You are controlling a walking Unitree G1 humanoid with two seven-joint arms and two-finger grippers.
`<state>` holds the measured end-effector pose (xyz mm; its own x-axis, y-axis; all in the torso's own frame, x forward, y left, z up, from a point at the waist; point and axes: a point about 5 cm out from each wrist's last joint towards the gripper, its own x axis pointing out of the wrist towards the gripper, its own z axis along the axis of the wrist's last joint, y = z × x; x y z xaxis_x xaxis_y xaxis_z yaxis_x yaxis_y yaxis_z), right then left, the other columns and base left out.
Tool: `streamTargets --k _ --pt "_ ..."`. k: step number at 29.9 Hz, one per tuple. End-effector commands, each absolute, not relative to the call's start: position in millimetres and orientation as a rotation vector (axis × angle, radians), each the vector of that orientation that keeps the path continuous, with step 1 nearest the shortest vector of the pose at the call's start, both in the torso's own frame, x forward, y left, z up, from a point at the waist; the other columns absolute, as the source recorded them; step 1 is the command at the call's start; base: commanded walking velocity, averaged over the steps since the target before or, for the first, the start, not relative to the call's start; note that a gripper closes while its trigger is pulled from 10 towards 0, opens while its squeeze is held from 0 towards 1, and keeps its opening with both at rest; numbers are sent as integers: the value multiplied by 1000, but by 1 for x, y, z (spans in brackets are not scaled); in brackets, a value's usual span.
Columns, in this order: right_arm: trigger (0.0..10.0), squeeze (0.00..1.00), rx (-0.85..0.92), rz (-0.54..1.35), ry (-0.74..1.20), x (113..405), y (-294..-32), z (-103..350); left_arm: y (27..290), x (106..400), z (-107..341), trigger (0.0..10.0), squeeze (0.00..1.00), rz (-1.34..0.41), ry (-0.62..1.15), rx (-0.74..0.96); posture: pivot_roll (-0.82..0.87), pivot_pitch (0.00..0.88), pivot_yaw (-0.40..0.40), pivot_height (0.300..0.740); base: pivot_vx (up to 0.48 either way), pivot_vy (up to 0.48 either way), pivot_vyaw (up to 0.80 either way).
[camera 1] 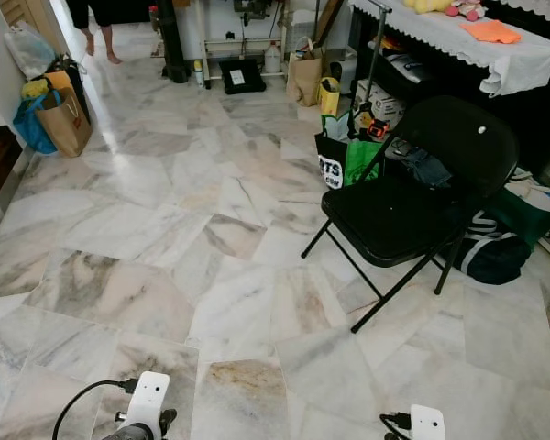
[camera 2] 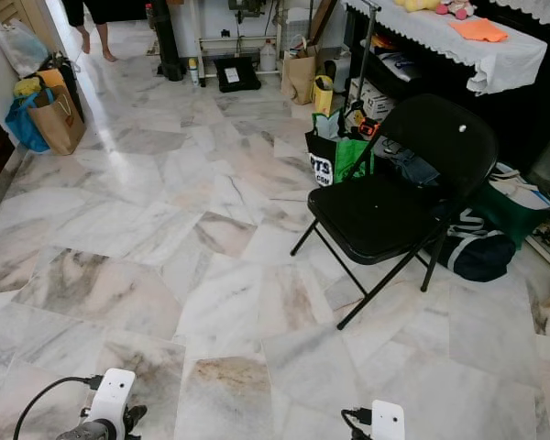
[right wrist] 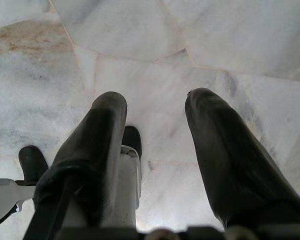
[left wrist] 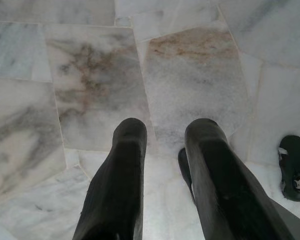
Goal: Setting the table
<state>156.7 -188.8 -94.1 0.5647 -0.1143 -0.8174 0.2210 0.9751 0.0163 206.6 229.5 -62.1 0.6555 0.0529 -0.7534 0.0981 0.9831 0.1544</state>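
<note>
Both arms hang low over the marble floor [camera 1: 211,229]. My left wrist [camera 1: 145,412] and right wrist [camera 1: 426,423] poke into the bottom edge of the head views. In the left wrist view my left gripper [left wrist: 165,131] is open over bare tiles, with nothing between its black fingers [left wrist: 125,165]. My right gripper [right wrist: 155,105] is open too and holds nothing; its fingers [right wrist: 210,135] point down at the floor. A table with a white lace cloth [camera 1: 458,41] stands at the far right, with an orange cloth [camera 1: 491,31] and soft toys on it.
A black folding chair [camera 1: 412,202] stands to the right, with bags [camera 1: 344,156] and a striped bag [camera 1: 490,247] around it. Shopping bags [camera 1: 50,110] line the left wall. A person's legs [camera 1: 96,37] show at the far doorway. Open floor lies ahead.
</note>
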Motion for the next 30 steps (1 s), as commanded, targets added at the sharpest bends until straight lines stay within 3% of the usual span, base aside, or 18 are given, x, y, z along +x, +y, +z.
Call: streamTargets --k 1,16,30 --pt "10000 0 159 -52 924 184 -182 -84 237 170 -79 10000 0 159 938 36 197 0 -159 740 0 0 0" --pt "10000 0 194 -66 906 184 -177 -84 239 182 -73 10000 0 127 892 91 199 0 -123 740 0 0 0" --pt "10000 0 272 -91 900 179 -159 -87 244 203 -60 10000 0 25 845 223 205 0 -41 740 0 0 0"
